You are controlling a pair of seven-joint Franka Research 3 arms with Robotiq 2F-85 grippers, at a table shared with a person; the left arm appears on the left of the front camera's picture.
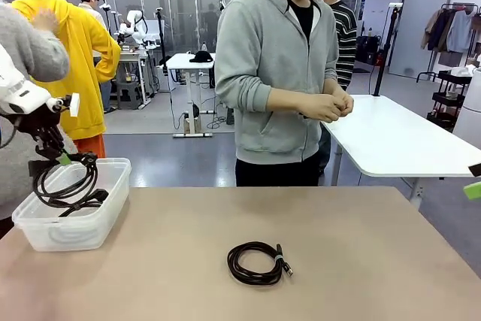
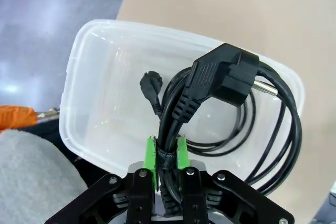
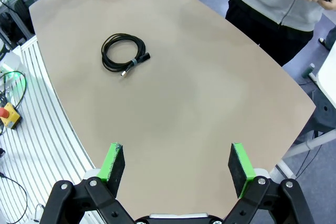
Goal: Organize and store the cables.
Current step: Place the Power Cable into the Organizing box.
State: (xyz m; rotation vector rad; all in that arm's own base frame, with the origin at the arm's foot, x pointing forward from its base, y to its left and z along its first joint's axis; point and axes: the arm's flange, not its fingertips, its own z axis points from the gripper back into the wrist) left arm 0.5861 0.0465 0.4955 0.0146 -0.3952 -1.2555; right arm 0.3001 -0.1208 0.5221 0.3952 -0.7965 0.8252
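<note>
My left gripper (image 2: pixel 166 157) is shut on a bundled black power cable (image 2: pixel 226 103) with a large angled plug, hanging over the clear plastic bin (image 2: pixel 100 77). From the front, that gripper (image 1: pixel 64 159) holds the cable loops (image 1: pixel 68 186) so they dip into the bin (image 1: pixel 71 227) at the table's left edge. A second coiled black cable (image 1: pixel 257 262) lies flat on the table near the middle front, also visible as a small coil (image 3: pixel 123 53) far from my right gripper (image 3: pixel 177 163). The right gripper stands open above the table with nothing between its pads.
A person in a grey hoodie (image 1: pixel 274 73) stands at the far side, hands (image 1: pixel 331 104) together working something small. A white table (image 1: pixel 398 137) sits behind at right. The tan tabletop (image 1: pixel 361 261) has free room around the loose coil.
</note>
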